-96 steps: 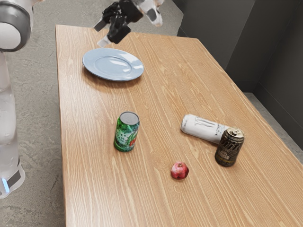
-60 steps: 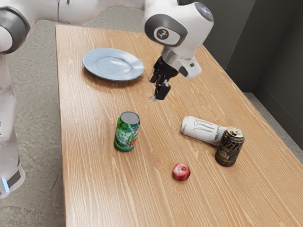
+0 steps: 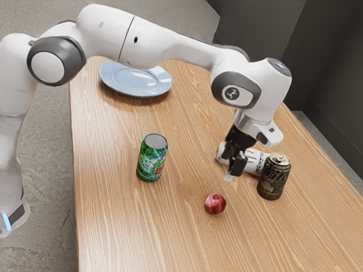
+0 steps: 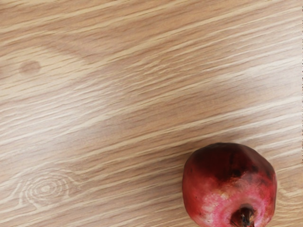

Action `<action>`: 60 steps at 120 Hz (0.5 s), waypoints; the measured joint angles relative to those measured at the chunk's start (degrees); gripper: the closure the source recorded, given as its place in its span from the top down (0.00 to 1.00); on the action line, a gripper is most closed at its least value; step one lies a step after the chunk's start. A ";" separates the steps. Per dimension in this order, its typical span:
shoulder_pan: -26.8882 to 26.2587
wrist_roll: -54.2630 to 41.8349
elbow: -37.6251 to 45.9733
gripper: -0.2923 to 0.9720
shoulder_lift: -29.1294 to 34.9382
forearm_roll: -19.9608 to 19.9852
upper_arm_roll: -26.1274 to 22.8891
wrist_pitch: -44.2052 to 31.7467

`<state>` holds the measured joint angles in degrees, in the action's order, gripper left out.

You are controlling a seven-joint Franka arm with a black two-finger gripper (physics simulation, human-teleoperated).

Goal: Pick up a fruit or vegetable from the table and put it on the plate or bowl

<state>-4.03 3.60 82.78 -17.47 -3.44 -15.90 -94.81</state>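
A red pomegranate [image 3: 215,203] lies on the wooden table near its front, and the wrist view has the pomegranate [image 4: 229,187] close under the hand, off to one side. My gripper [image 3: 233,168] hangs a little above the table, just behind the fruit and slightly toward the exterior view's right. It is open with nothing between its fingers. The pale blue plate [image 3: 135,77] sits far back on the table at the exterior view's left, with nothing on it.
A green can [image 3: 152,157] stands upright to the left of the fruit. A white can [image 3: 252,155] lies on its side right behind my gripper, and a dark can [image 3: 274,175] stands beside it. The table's edge [image 3: 76,187] runs along the left.
My arm has swung from above the plate across the table and down to just behind the pomegranate. The cans, plate and fruit have stayed put.
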 joint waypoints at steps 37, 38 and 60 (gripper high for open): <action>-1.77 0.95 2.15 0.77 -1.08 3.74 -0.18 -3.72; -1.78 0.97 2.29 0.77 -1.07 3.89 -0.18 -3.83; -1.69 1.27 6.31 0.77 -0.89 6.51 -0.15 -6.93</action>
<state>-5.72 4.87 89.09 -18.36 3.07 -16.05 -101.75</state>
